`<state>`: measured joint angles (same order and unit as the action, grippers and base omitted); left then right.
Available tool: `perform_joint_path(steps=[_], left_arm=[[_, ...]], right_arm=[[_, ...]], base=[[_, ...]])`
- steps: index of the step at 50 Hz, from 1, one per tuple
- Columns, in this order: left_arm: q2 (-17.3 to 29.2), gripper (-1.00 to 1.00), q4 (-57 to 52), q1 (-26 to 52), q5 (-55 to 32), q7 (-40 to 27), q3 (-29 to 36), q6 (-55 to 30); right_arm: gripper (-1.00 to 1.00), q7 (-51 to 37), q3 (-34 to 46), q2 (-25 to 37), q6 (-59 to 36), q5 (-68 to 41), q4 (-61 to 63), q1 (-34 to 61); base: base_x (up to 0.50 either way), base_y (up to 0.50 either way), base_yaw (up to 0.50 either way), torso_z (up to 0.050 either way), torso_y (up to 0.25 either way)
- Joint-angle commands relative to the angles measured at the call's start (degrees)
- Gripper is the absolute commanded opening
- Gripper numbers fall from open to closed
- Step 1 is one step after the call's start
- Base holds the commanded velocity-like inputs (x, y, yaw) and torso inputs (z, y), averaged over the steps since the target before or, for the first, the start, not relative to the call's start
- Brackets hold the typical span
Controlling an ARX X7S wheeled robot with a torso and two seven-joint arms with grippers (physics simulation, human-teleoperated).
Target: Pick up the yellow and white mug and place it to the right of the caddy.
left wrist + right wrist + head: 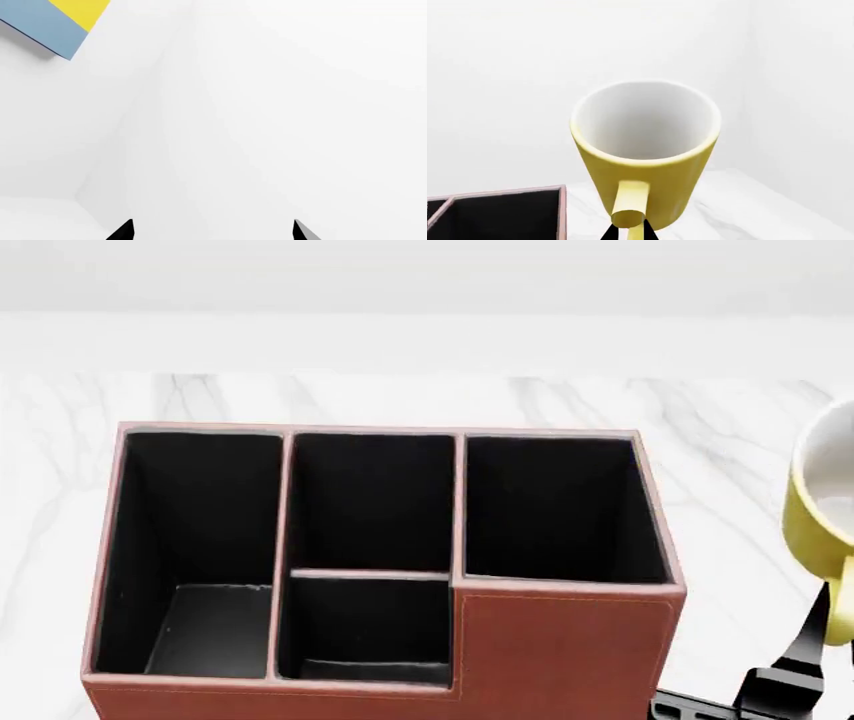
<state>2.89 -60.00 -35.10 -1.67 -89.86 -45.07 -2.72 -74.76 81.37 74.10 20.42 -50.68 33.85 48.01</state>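
Heads up: your right gripper [629, 231] is pinched on the handle [630, 204] of the yellow and white mug [646, 152], and that's all that's holding it, up in the air right of the caddy [561, 645]. A thin loop like that could let the mug swing or slip if you jerk it, and I'd guess a low pass could clip the caddy's right wall.

The head view cuts the mug off at its edge, so only the right wrist view shows the full rim and the grip. Your left gripper [213, 231] sits open over nothing but white, with a blue and yellow block [57, 20] further off that no other view catches.
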Motion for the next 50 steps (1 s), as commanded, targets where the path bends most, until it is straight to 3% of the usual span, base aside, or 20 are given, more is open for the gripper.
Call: perform_joint_path(steps=[1,5,6,15,36,50], left_arm=[[-0.35,1.0,0.0,0.72,0.83,0.5,0.48,-0.31],[0.14,1.0,0.0,0.44,0.63,0.01,0.6,-0.43],[-2.77,1.0,0.0,4.1,3.34,4.04,0.85,-0.99],[-2.87,1.0,0.0,7.69,5.35,6.34,1.47,-3.49],[-2.87,1.0,0.0,7.71,5.26,6.38,1.25,-3.49],[-2.87,1.0,0.0,9.41,6.45,7.41,1.78,-4.75]], right_arm=[[-1.0,3.01,0.76,-2.71,2.45,-2.2,-6.68,-1.37],[-1.0,4.39,1.02,-4.08,2.37,-3.03,-8.69,-1.69],[-1.0,5.02,1.15,-4.88,2.65,-3.52,-10.14,-2.02],[-1.0,9.43,2.17,-9.47,1.67,-5.79,-17.94,-3.12],[-1.0,19.55,1.33,-15.69,7.7,-14.69,-33.46,-8.16],[-1.0,22.58,1.41,-17.97,7.7,-16.95,-37.33,-9.59]], base=[[0.0,0.0,0.0,0.0,0.0],[0.0,0.0,0.0,0.0,0.0],[0.0,0.0,0.0,0.0,0.01],[0.0,0.0,0.0,0.0,0.0],[0.0,0.0,0.0,0.0,0.0],[0.0,0.0,0.0,0.0,0.001]])
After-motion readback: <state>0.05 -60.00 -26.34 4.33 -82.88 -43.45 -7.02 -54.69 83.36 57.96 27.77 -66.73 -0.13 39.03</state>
